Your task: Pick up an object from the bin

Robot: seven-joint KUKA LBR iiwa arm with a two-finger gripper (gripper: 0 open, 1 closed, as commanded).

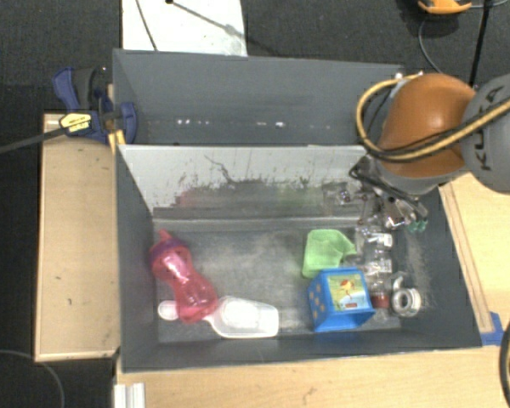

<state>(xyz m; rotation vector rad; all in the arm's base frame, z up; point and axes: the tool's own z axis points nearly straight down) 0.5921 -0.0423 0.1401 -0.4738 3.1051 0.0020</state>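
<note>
My pincer point(376, 260) hangs low in the right part of the grey bin point(238, 228), under the orange cover point(423, 126) on my wrist. I cannot tell whether it is open or closed, and I see nothing held in it. Its tip sits over the back end of a clear plastic bottle. Further off, to the front left, are a crumpled green cup point(325, 250) and a blue cube point(340, 300) with coloured pictures on its faces, near the bin's front wall. Whether it touches the clear bottle, I cannot tell. A small shiny metal ring point(405, 300) lies just right of the cube. Well apart, at the front left, a pink bottle point(181, 283) lies tilted against a white scoop point(242, 318).
</note>
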